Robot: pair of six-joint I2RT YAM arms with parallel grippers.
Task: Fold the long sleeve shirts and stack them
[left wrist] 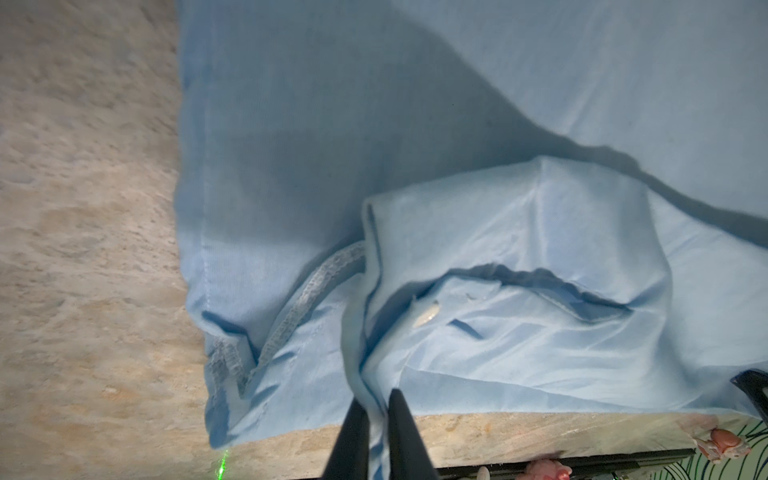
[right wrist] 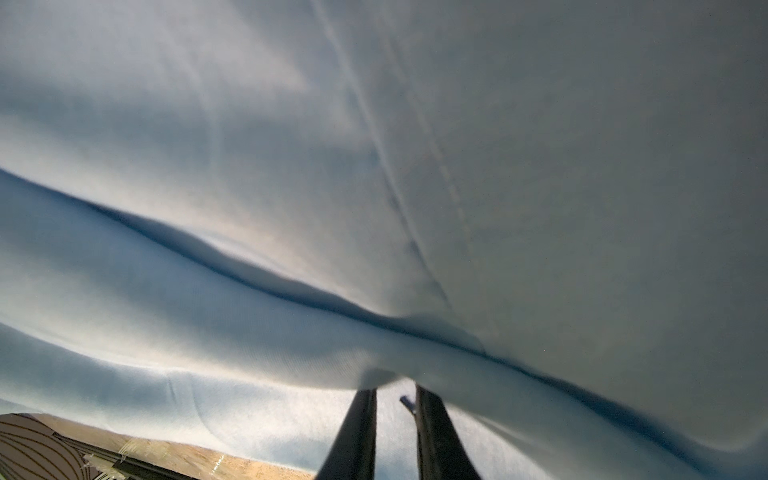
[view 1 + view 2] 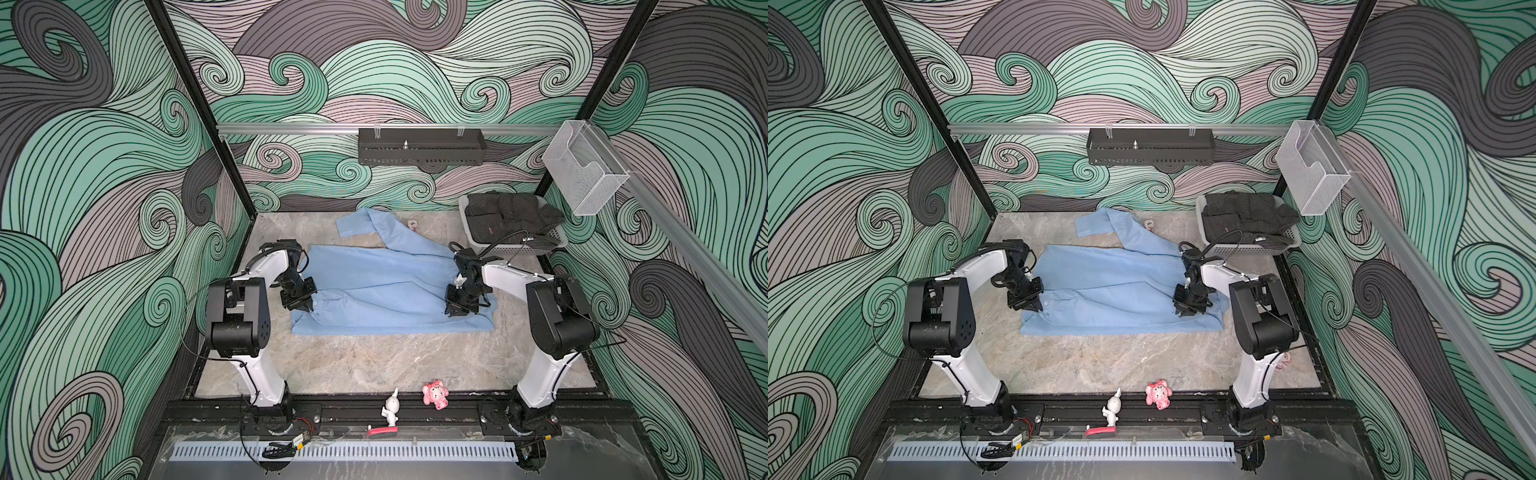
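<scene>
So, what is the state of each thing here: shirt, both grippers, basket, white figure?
shirt: lying on the table, partly folded, one sleeve spread toward the back.
left gripper: shut on a shirt fold.
right gripper: shut on shirt cloth.
basket: upright, holding dark clothes.
white figure: standing upright.

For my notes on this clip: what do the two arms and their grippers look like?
Both the left arm and right arm have white link shells, bulky black joint housings and thin black cables looping alongside. The left gripper and right gripper are black, with slim tapered fingers.
</scene>
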